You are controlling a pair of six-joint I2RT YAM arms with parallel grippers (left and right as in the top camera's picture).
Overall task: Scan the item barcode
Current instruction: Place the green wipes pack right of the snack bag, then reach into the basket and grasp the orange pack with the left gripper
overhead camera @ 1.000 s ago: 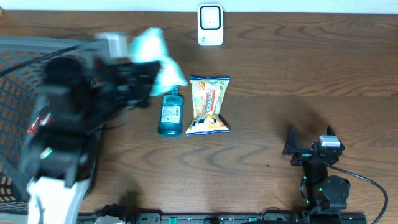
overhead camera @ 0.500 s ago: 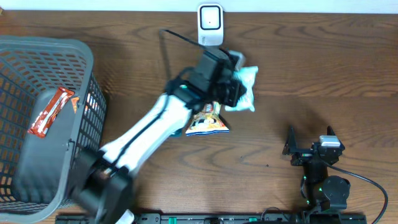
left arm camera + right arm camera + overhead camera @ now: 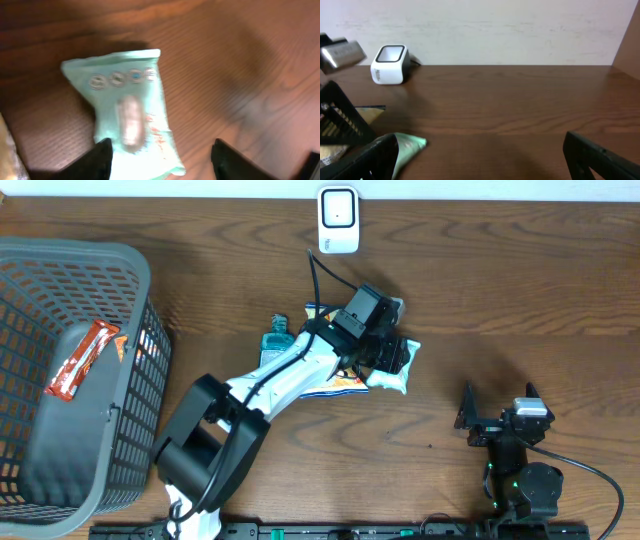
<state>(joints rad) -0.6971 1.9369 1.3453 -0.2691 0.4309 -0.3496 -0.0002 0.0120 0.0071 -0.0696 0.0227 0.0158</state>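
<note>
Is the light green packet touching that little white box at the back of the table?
Apart. The overhead view shows a broad strip of bare table between the light green packet and the white box.

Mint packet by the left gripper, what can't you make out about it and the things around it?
- Mint packet: print blurred in the left wrist view, no barcode readable.
- Overhead, the left gripper covers most of it.
- Snack bag and blue bottle: largely hidden under the left arm, overhead; labels unreadable.
</note>
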